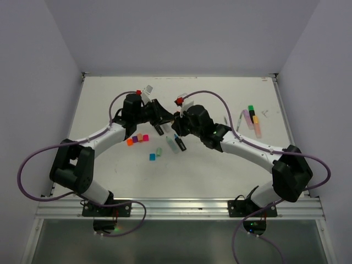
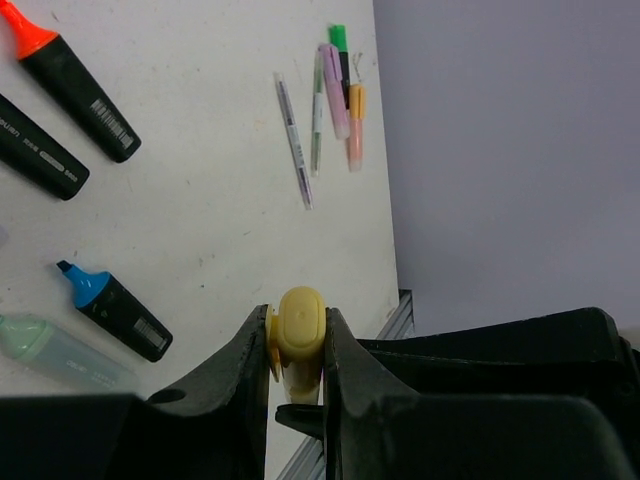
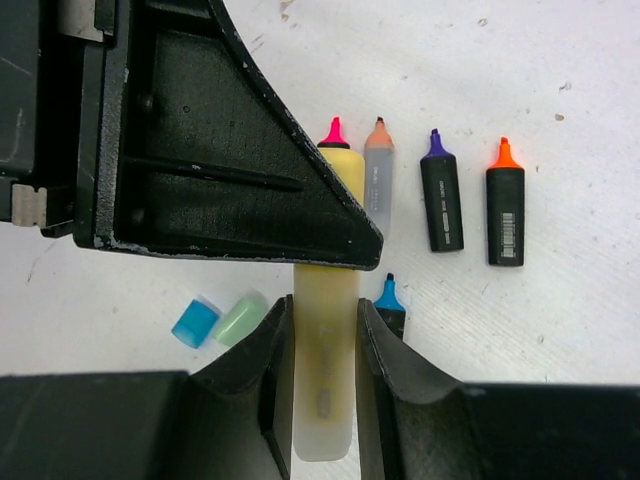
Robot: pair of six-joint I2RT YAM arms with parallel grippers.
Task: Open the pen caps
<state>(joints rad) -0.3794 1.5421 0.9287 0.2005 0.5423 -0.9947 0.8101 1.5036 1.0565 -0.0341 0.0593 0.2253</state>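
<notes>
Right gripper: is sitting nearest the lens in the right wrist view, its fingers clamping the pale yellow highlighter body on both flanks, with the butt end projecting toward the camera.
Left gripper: is pinching the yellow cap between its fingertips, and the rounded end is showing between the two pads.
Position of work: both grippers are meeting tip to tip above the middle of the table, with the highlighter bridging them and apparently lifted off the surface.
Step in hand: judged to be the separation pull. Cap and body are appearing seated together (the joint itself is hidden behind the left gripper's housing in the right wrist view).
Procedure: keep both grips firm and pull along the highlighter's long axis only. Avoid bending at the joint, since a sideways load is likely to make the smooth body slide in the right fingers. A slight twist may help break the seat.
Finished caps: the blue cap and green cap are lying side by side on the table just beside the right fingers. The orange cap and pink cap are lying near the left arm.
Remaining stock: a green-capped highlighter is waiting among pastel highlighters toward the table's right side, well apart from the work.
</notes>
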